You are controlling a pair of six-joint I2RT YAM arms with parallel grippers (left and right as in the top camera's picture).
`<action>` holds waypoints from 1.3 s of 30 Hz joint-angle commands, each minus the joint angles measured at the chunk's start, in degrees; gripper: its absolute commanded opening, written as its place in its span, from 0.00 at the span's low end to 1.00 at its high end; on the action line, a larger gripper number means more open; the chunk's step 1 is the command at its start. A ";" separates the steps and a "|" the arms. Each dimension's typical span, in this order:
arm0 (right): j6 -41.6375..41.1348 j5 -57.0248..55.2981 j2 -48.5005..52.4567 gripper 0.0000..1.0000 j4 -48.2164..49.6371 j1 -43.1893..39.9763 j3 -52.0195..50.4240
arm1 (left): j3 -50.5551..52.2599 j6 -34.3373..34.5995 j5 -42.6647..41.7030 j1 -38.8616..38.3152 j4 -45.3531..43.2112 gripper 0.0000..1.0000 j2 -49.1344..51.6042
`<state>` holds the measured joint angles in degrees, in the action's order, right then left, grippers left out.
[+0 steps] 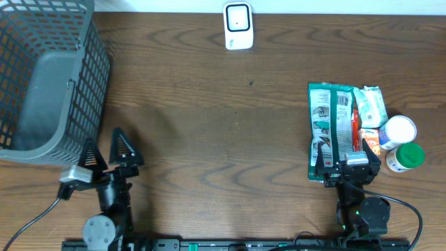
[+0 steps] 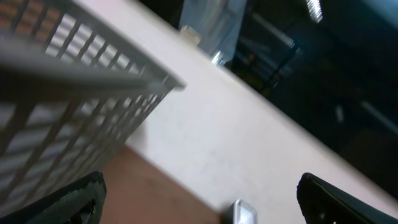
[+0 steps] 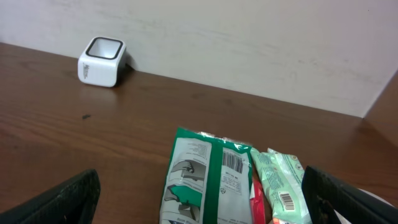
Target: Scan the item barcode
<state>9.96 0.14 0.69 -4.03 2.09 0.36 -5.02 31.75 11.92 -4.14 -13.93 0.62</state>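
Observation:
A green-and-white packet [image 1: 332,129] lies flat at the table's right, its barcode [image 3: 231,162] facing up near the far end. Over its near end my right gripper [image 1: 346,163] stands open; the packet [image 3: 208,180] shows between the wide-apart fingers of that gripper [image 3: 199,190], which hold nothing. A white scanner [image 1: 238,26] stands at the far middle edge against the wall, also in the right wrist view as the scanner [image 3: 102,61]. At the front left my left gripper [image 1: 108,152] is open and empty, pointing at the wall in its own view [image 2: 199,202].
A grey mesh basket [image 1: 49,77] fills the far left corner, close to the left arm. Beside the packet lie a pale green wipes pack [image 1: 369,106], a red item [image 1: 357,129], a white-lidded jar [image 1: 399,131] and a green-lidded jar [image 1: 406,157].

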 commanded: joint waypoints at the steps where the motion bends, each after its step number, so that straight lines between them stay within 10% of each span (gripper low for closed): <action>1: 0.59 -0.72 -0.35 0.99 -0.24 -0.33 -0.04 | 2.16 0.28 -0.81 0.28 -0.59 0.98 -0.50; 15: 0.59 -0.72 -0.35 0.99 -0.24 -0.33 -0.07 | 4.79 -1.99 -1.03 0.28 14.97 0.98 -0.52; 26: 0.59 -0.72 -0.35 0.99 -0.24 -0.33 -0.07 | 4.79 -24.92 -9.88 0.28 17.81 0.98 -0.52; 39: 0.59 -0.72 -0.35 0.99 -0.24 -0.33 -0.07 | 4.79 -29.79 -10.01 0.26 17.97 0.98 -0.52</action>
<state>9.96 0.14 0.69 -4.03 2.09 0.36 -1.34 3.99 2.50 -4.14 1.69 0.62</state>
